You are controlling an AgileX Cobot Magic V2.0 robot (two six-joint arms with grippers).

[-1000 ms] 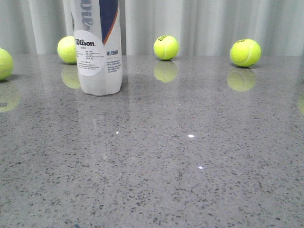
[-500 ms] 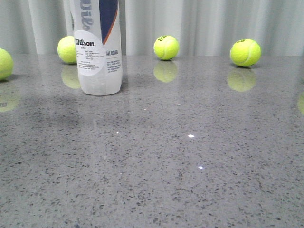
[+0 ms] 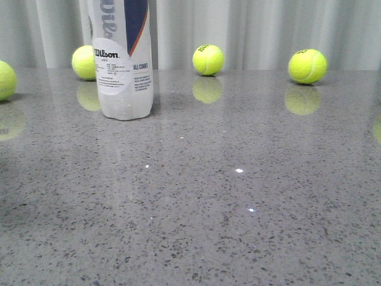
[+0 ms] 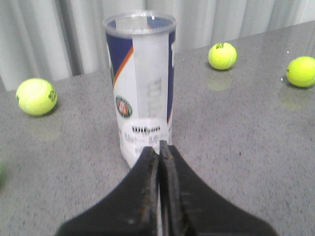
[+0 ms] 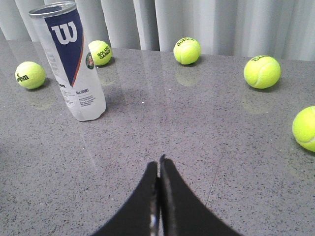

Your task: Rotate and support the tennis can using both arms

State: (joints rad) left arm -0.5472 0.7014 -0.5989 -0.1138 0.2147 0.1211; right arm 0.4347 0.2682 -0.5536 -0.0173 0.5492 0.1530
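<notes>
Can (image 3: 123, 59): upright on table (image 3: 238, 196), at 11 o'clock in front view; untouched, free for both arms.
Left hand (image 4: 159, 150): fingers together, still apart from can.
Right hand (image 5: 159, 164): fingers together, well apart from can.
Materials: smooth plastic tube; glossy speckled stone; fuzzy balls (image 3: 208, 59) scattered behind.

Bright even light, glossy table (image 3: 250, 196) reflections, glare specks, blurred near tools
</notes>
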